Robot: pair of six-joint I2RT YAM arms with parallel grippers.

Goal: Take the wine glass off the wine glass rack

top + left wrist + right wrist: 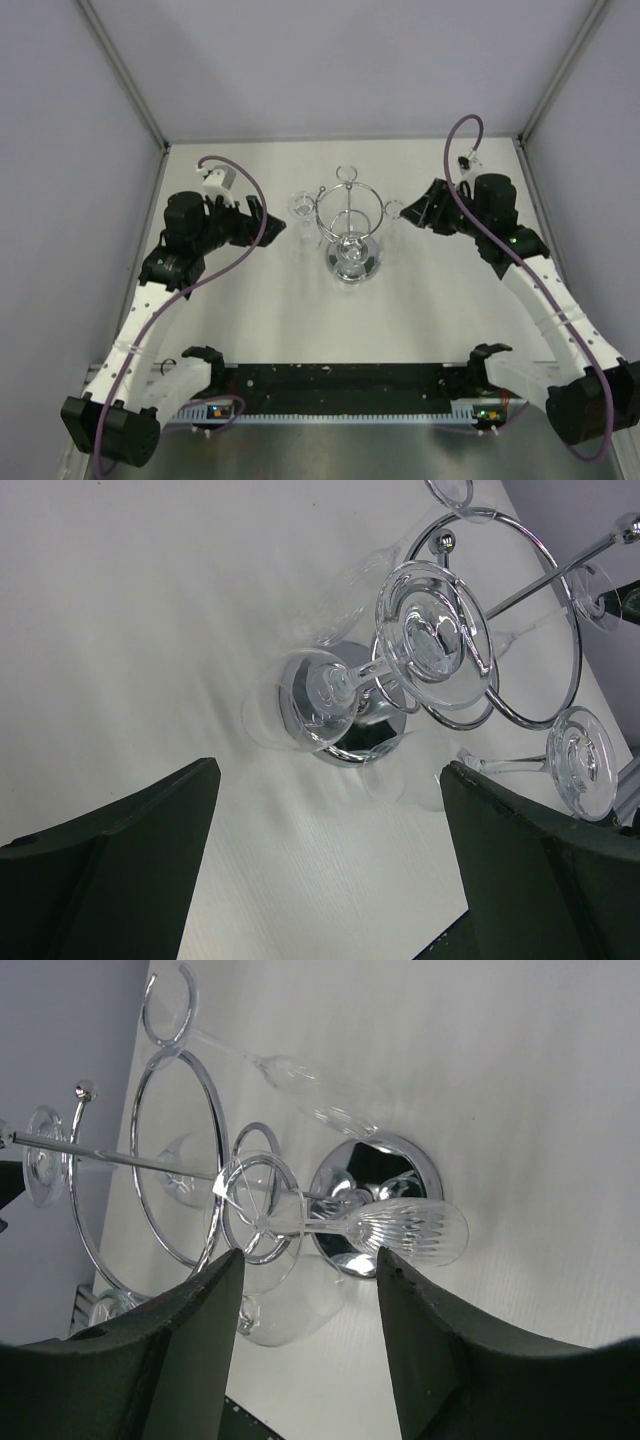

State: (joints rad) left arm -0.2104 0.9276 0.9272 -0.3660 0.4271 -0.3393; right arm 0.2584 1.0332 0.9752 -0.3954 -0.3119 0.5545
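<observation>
Chrome wire makes up the wine glass rack (pixel 353 262): a round mirrored base, a thin central post, a large hoop and small rings at the arm ends. It stands in the middle of the pale surface (pixel 450 330), between the two hands. Clear glasses hang upside down from the rings by their feet. One wine glass (pixel 410 1230), with a fluted bowl, hangs just ahead of the right hand (pixel 310 1290), whose fingers stand apart and grip nothing. The left hand (pixel 330 790) is spread wide and empty, facing a second glass (pixel 435 645) on the rack's other side.
</observation>
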